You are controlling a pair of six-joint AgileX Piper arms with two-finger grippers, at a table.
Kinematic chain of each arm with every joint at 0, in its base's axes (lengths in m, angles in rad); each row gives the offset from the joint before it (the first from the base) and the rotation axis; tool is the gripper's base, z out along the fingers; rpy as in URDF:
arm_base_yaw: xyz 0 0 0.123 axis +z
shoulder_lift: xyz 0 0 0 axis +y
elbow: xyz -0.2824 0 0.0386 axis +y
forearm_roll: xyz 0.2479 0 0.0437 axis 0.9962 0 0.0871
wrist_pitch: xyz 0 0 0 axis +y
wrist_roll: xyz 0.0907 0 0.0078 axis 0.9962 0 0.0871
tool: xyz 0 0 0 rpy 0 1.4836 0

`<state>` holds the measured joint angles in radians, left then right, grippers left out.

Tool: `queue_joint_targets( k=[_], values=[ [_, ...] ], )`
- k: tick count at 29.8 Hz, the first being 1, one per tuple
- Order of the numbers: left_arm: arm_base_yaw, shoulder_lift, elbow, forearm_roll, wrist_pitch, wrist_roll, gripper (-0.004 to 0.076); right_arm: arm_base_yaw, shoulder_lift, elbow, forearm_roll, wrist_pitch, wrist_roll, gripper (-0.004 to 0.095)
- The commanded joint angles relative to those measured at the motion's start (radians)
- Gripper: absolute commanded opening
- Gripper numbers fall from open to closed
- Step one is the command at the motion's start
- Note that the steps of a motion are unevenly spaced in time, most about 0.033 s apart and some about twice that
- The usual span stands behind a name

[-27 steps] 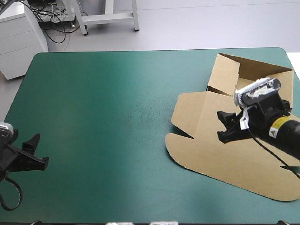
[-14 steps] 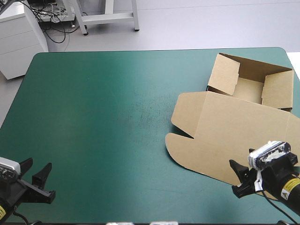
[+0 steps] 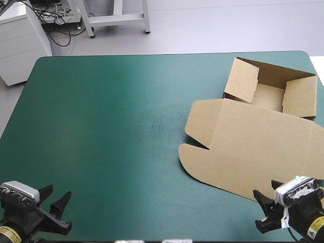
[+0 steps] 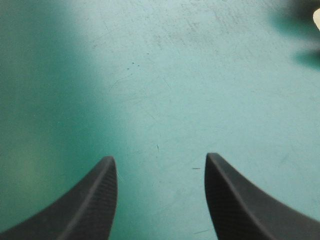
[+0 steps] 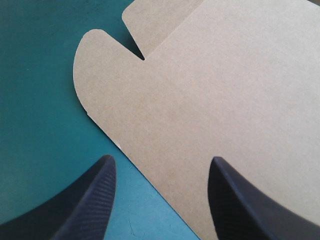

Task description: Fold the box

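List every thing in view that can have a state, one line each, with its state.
Brown cardboard box: open tray, walls raised, lid lying flat.
Left black two-finger end effector: open, empty, over bare teal-green table cover.
Right black two-finger end effector: open, empty, over the lid's near edge.

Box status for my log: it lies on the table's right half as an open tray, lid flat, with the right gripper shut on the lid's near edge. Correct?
No. The right gripper is open and holds nothing: the right wrist view shows its fingers apart over the lid's near edge. The box is otherwise as stated.
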<state>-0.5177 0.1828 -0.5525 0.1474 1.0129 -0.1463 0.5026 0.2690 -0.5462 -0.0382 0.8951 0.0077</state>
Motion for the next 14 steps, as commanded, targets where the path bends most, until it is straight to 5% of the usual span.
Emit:
queue_joint_targets(
  k=[1, 14],
  values=[
    [-0.005, 0.011, 0.004, -0.017, -0.122, 0.001, 0.0379, -0.001, 0.006, -0.002, -0.001, -0.060, 0.006, 0.0504],
    [-0.005, 0.011, 0.075, -0.035, -0.186, -0.003, 0.0379, -0.001, 0.006, 0.048, -0.001, -0.071, 0.005, 0.0504]
  ],
)
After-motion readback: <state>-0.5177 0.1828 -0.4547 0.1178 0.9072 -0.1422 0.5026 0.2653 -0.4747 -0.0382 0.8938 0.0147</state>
